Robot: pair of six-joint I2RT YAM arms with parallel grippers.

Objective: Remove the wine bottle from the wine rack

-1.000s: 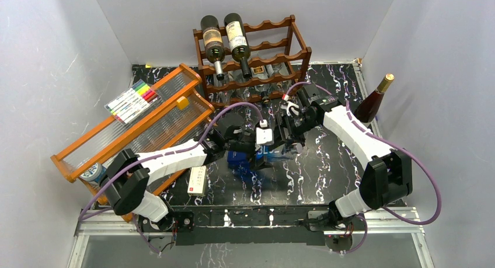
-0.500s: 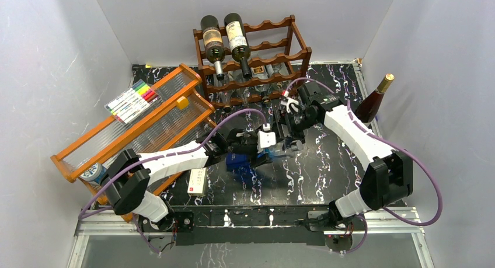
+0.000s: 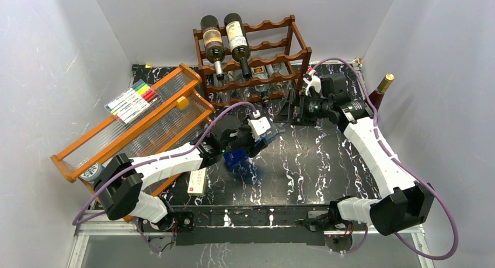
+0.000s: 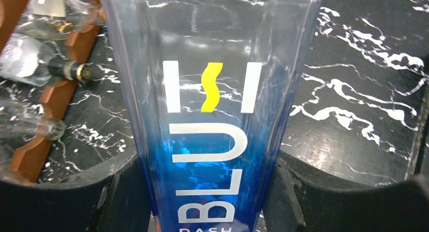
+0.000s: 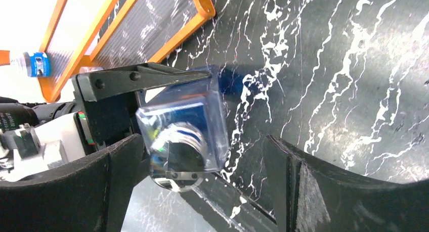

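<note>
The wine bottle [image 3: 234, 157], square clear glass turning blue and lettered BLU, hangs tilted over the table in front of the wine rack [image 3: 257, 52]. My left gripper [image 3: 251, 142] is shut on its blue lower part [image 4: 217, 116], a black finger [image 4: 303, 196] pressed on each side. The right wrist view shows the bottle [image 5: 187, 131] cap-end on. My right gripper [image 3: 287, 113] stands open to the bottle's right, near the rack's right end, its jaws wide and empty [image 5: 202, 186]. Two dark bottles [image 3: 225, 37] lie on the rack's top tier, clear ones [image 3: 262, 72] lower down.
An orange-framed tray with ribbed panels [image 3: 146, 122] leans at the left, carrying a marker set [image 3: 133, 100]. A red-wine bottle [image 3: 373, 101] stands at the right wall. A white box [image 3: 197, 180] lies near the left arm, a small clear jar with a blue label by the tray's corner.
My left gripper shut on the bottle and drew it slightly toward the rack. My right gripper opened, let go of it and pulled back and up, toward the rack's end.
</note>
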